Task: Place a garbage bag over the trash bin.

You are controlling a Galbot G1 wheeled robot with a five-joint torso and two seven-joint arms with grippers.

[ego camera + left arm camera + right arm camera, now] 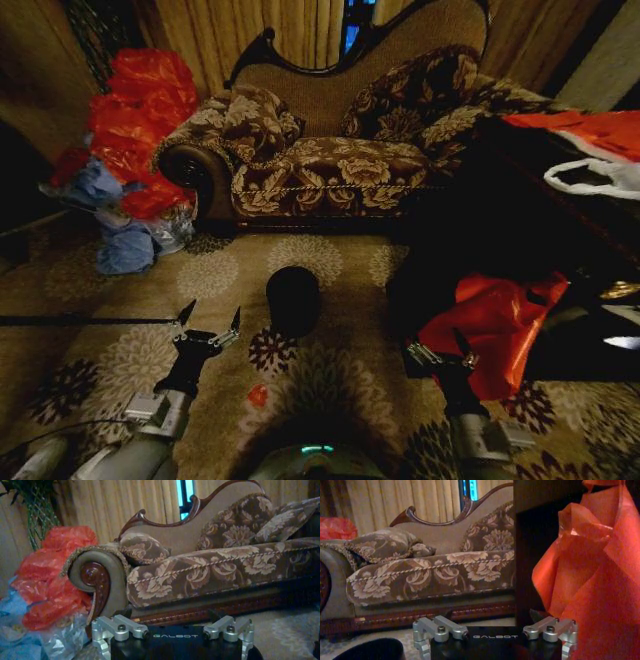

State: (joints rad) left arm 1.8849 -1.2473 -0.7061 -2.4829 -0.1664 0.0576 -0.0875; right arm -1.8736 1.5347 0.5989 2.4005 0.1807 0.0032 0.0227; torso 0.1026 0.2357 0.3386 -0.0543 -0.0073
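- The small black cylindrical trash bin [293,298] stands on the patterned carpet [330,380] at centre frame.
- The thin glossy red plastic garbage bag [488,328] hangs at lower right, off the dark table [470,250].
- Left tool [211,327], lower left, fingers apart, empty.
- Right tool [437,352] is just beside the bag, fingers apart.

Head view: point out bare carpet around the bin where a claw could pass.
Free carpet lies between the small black cylindrical trash bin and the open left claw, and ahead toward the floral upholstered sofa. Crowded: the bin's right, where the glossy red plastic garbage bag hangs beside the right claw.
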